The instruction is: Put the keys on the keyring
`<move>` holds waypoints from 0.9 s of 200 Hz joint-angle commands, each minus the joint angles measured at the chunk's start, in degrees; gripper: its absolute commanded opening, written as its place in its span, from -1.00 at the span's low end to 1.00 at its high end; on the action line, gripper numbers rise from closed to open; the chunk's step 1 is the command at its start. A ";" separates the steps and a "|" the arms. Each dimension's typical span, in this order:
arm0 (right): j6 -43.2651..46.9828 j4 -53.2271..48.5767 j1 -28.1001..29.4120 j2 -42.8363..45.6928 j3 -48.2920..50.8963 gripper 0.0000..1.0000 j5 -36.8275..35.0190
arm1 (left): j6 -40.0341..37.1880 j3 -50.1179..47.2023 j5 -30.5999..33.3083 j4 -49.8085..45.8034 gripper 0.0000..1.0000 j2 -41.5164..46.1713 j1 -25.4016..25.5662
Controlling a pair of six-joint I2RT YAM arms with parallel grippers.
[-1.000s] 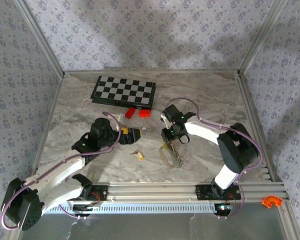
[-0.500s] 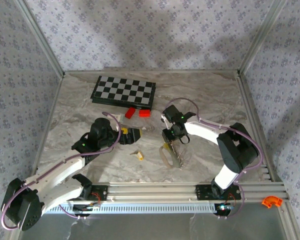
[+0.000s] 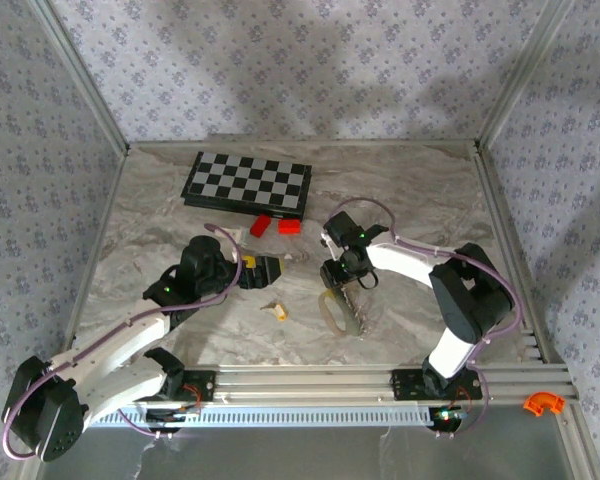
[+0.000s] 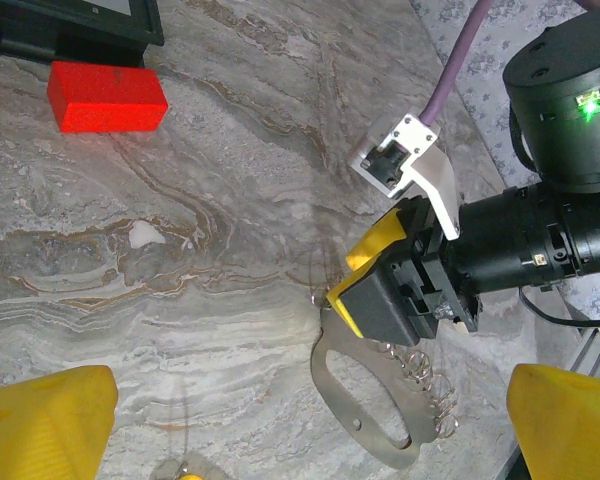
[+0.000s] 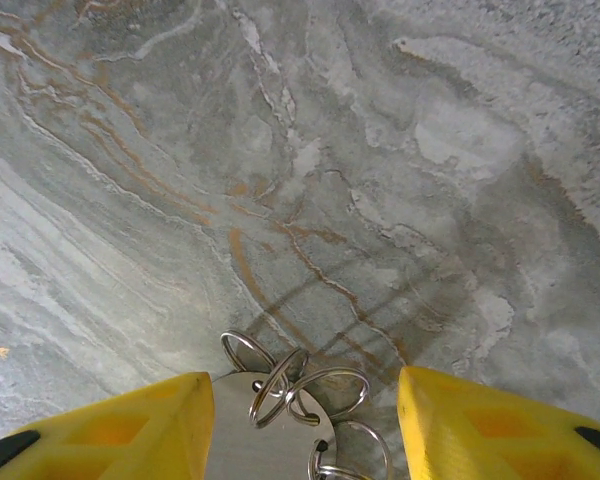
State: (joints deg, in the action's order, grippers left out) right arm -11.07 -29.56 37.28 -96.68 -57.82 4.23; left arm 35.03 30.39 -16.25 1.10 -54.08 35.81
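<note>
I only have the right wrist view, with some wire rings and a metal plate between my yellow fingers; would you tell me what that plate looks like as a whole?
Observer: From the left wrist camera, the keyring is a flat pale loop lying on the table, with wire rings strung along one edge. The right gripper straddles its far end.
Operator: Where is the key?
Observer: In the top view, the key lies on the table to the left of the keyring, apart from it.
Operator: And the left gripper?
Observer: The left gripper is open and holds nothing, just beyond the key.
</note>
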 commanded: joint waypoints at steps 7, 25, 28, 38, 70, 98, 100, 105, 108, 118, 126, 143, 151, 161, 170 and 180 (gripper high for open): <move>0.02 -1.14 0.26 -0.72 -1.46 0.04 -1.27 | -0.57 2.02 0.43 0.39 0.99 1.35 0.49; -0.05 -1.40 0.15 -0.55 -1.15 0.00 -1.71 | -0.58 1.97 0.43 0.57 0.99 1.31 0.46; -0.09 -1.46 0.16 -0.45 -0.99 -0.01 -1.77 | -0.57 2.03 0.39 0.57 0.99 1.25 0.41; -0.09 -1.40 0.01 -0.15 -0.81 -0.03 -1.81 | -0.53 2.03 0.37 0.70 0.99 1.24 0.46; -0.53 -1.99 -0.75 1.08 0.51 -0.09 -1.81 | -0.50 2.14 0.34 1.00 0.99 1.04 0.46; -0.52 -2.16 -1.39 2.11 1.34 -0.13 -2.09 | -0.40 2.25 0.26 1.11 0.99 0.97 0.48; -0.53 -2.17 -1.48 2.11 1.38 -0.13 -2.07 | -0.40 2.29 0.26 1.10 0.99 0.99 0.44; -0.45 -2.24 -1.58 2.21 1.55 -0.14 -2.08 | -0.40 2.30 0.25 1.07 0.99 0.96 0.46; -0.48 -2.33 -1.66 2.20 1.57 -0.14 -2.07 | -0.41 2.30 0.25 1.05 0.99 1.05 0.48; -0.50 -2.51 -1.92 2.30 1.66 -0.15 -2.12 | -0.48 2.30 0.30 1.00 0.99 1.01 0.43; -0.47 -2.60 -2.15 2.60 1.74 -0.16 -2.21 | -0.44 2.39 0.26 1.01 0.99 1.07 0.48; -0.61 -3.16 -2.53 3.16 1.81 -0.17 -2.59 | -0.40 2.57 0.30 1.01 0.99 1.03 0.47; -0.58 -3.43 -2.64 3.49 1.91 -0.18 -2.87 | -0.44 2.65 0.34 1.00 0.99 1.01 0.44; -0.71 -3.78 -2.73 3.94 1.92 -0.20 -3.17 | -0.48 2.73 0.34 1.01 0.99 0.91 0.45; -0.66 -4.16 -2.90 4.36 1.86 -0.22 -3.13 | -0.49 2.83 0.29 1.01 0.99 0.82 0.46; -0.64 -4.51 -2.91 4.78 1.47 -0.23 -3.73 | -0.49 2.94 0.10 0.94 0.99 0.69 0.44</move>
State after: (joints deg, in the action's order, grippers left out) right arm -11.11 -31.33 34.72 -94.15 -56.16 2.17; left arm 35.03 30.39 -16.03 1.15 -53.98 35.81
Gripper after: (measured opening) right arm 0.394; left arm 0.995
